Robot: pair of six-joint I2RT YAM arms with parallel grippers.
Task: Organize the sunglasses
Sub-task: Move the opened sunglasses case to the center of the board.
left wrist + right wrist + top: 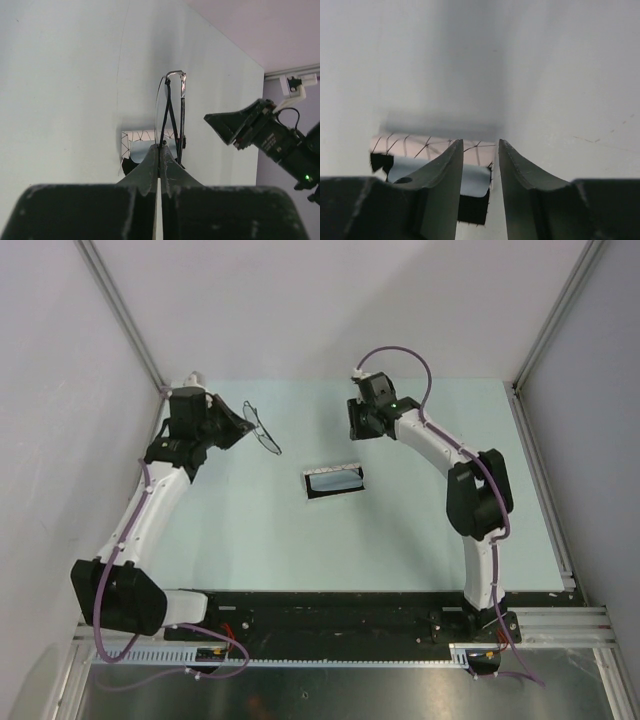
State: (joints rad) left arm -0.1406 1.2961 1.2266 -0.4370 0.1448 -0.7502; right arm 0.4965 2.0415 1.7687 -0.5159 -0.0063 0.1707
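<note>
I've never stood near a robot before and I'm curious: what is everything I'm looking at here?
sunglasses: one, thin dark frame with pale lenses, held at the table's far left
box: one, white patterned rim and grey-blue inside, mid-table
table: one, pale blue-green, under both arms
left claw: one, black, shut on the sunglasses
right claw: one, black, open and empty, beyond the box

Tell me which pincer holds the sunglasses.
The left pincer, shut on the sunglasses. The right pincer is open, with nothing between its fingers.
</note>
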